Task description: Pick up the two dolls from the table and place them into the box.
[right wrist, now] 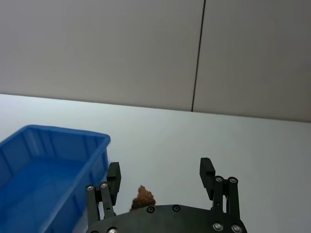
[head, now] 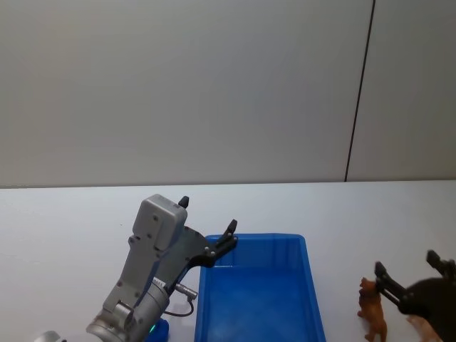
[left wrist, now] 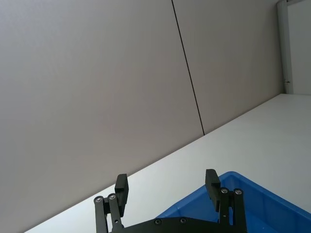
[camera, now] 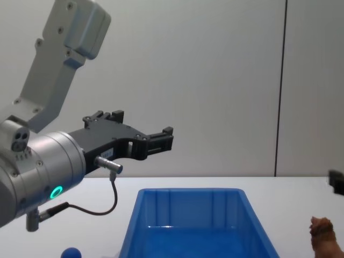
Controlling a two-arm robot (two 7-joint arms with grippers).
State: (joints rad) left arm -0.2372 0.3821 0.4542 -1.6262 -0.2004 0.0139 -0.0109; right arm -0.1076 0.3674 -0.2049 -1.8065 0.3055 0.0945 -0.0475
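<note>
Box (head: 311,285) stands between blue doll (camera: 70,252) and brown doll (head: 372,313).

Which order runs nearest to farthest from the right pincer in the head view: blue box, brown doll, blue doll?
1. Brown doll, just beside the right pincer, at the right.
2. Blue box, in the middle.
3. Blue doll, far left, beyond the box.

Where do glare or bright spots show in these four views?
Head view: pale sheen on the bin floor at its far end. Chest view: same sheen, plus a green ring light glowing on the left arm. Wrist views: table and wall evenly lit, no glare.
</note>
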